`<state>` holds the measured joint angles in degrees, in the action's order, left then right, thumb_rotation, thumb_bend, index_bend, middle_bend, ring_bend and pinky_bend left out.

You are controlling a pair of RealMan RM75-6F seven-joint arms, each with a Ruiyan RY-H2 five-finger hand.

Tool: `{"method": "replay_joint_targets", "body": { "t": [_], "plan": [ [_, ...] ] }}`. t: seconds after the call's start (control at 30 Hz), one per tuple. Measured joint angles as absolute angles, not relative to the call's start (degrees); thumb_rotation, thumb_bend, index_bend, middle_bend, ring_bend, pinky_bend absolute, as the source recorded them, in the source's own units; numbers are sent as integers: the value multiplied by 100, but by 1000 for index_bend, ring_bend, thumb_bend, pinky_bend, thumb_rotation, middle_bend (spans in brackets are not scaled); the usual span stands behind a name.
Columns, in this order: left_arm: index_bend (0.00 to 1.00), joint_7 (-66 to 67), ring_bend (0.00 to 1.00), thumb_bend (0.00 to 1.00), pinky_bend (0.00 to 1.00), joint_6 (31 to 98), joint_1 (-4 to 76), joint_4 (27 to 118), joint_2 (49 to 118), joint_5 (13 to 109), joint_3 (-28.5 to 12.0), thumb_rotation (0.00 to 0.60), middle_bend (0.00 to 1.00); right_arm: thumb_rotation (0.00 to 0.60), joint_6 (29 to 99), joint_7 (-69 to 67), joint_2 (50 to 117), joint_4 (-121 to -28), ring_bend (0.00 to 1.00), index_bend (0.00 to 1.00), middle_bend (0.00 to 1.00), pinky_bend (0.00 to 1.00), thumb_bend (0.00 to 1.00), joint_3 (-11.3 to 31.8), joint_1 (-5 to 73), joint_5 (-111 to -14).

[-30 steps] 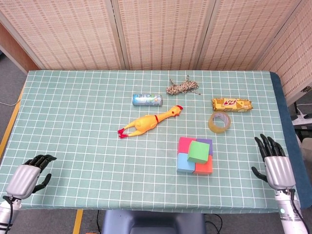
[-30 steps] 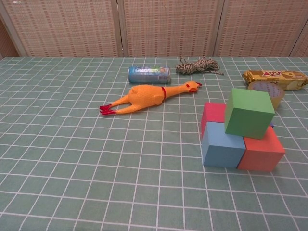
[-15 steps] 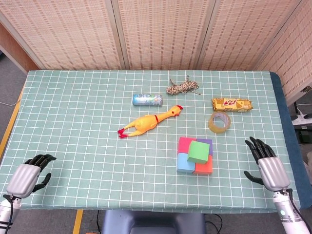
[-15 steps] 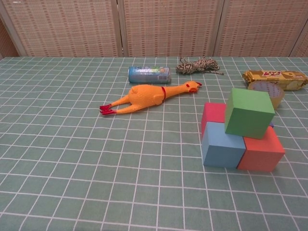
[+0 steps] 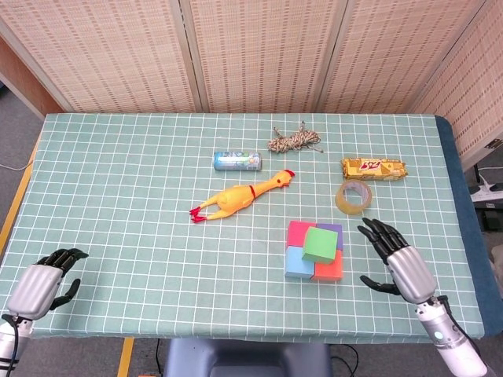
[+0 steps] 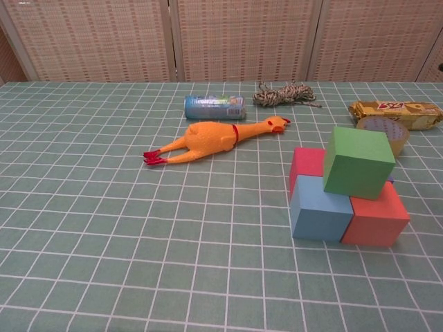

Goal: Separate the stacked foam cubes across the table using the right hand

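Right hand (image 5: 399, 263) has moved nearer the foam cubes (image 5: 315, 251); empty.

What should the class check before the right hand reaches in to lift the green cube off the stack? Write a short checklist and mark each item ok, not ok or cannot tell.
1. Right hand holds nothing, fingers apart: ok.
2. Green cube sits on top of the stack, nothing over it: ok.
3. Open path between the right hand and the cube: ok.
4. Tape roll stands apart from the stack: ok, though it is close behind.
5. Left hand is well away at the near left table edge: ok.
6. Whether the cubes stick together: cannot tell.
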<state>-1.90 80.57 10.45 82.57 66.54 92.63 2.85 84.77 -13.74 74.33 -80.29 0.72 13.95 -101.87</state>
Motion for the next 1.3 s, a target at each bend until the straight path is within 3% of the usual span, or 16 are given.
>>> {"method": "replay_joint_targets", "body": {
  "t": [0.53,0.63,0.73,0.87,1.1,1.3],
  "plan": [
    [271,-211,233,464,442,8123,1010,8282,6611,9275,270,600,253,600,7061,-1018,7967,-8271,0,0,0,137,61,441,2339,-9479],
    [271,-214,234,465,442,8143,1002,8285,6607,9285,268,600,253,600,6919,-995,8034,-8283,0,0,0,166,61,443,2438,-9388],
    [271,-228,234,464,442,8139,1002,8277,6606,9273,262,600,253,600,6904,-968,8110,-8244,8,23,4,275,62,448,2479,-9341],
    [271,-247,233,464,442,8117,1006,8267,6603,9255,255,600,253,600,7033,-943,8237,-8125,203,184,150,421,61,474,2464,-9280],
    [271,-234,233,463,442,8114,1009,8270,6605,9275,260,600,253,600,7070,-948,8320,-8036,262,234,200,505,62,493,2439,-9094],
    [271,-218,234,465,442,8054,1026,8269,6614,9250,262,600,254,600,7304,-834,8406,-7896,414,345,367,651,122,506,2410,-9117]
  ]
}}
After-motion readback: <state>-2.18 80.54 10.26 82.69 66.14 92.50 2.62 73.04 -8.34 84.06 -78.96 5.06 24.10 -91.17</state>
